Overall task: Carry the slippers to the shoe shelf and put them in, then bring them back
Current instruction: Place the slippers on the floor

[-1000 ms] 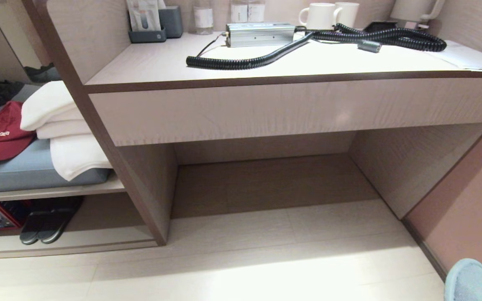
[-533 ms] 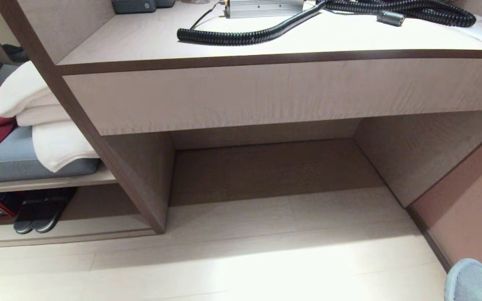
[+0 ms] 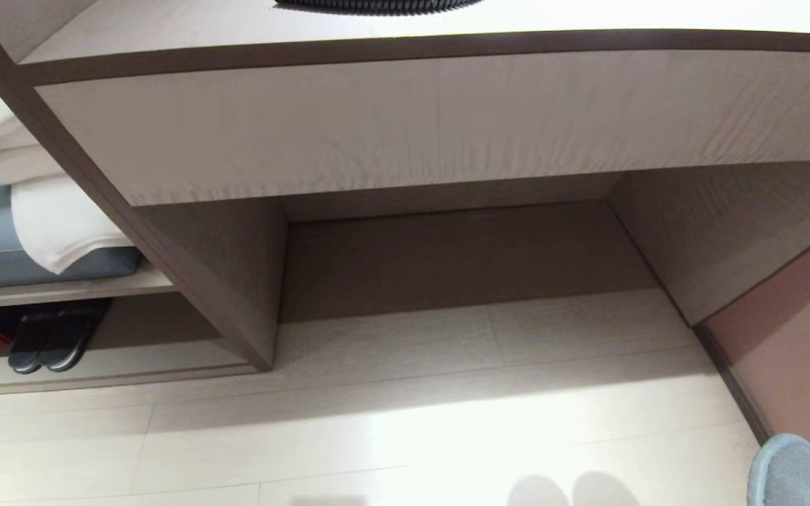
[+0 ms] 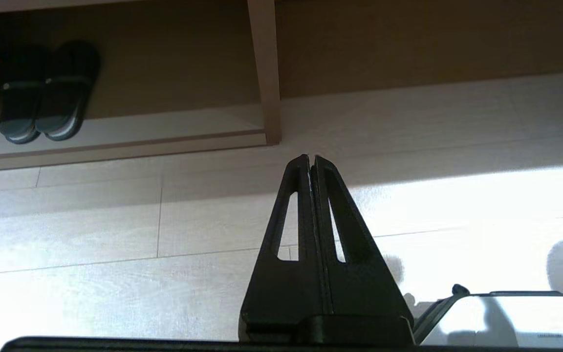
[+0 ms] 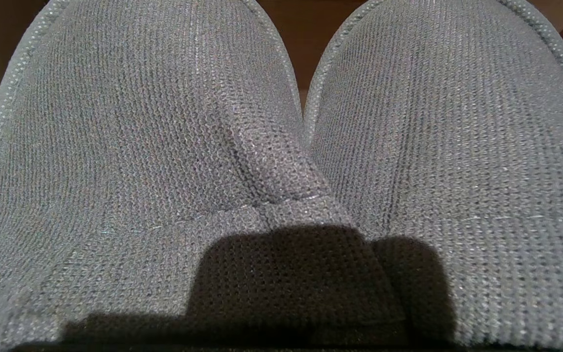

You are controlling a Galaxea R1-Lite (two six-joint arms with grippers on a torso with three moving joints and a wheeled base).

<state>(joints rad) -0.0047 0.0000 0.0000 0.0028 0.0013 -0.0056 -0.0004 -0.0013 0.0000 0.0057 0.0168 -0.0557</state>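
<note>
Slippers (image 5: 281,146) pinched in my right pincer, toes side by side ahead of its tips, my left pincer (image 4: 311,159) closed on nothing above the floor (image 4: 115,220), shoe shelf (image 4: 115,142) beyond it

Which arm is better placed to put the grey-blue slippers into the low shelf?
Right: the right gripper is shut on the slippers. The left gripper is shut, empty, over the floor near the shoe shelf.
</note>
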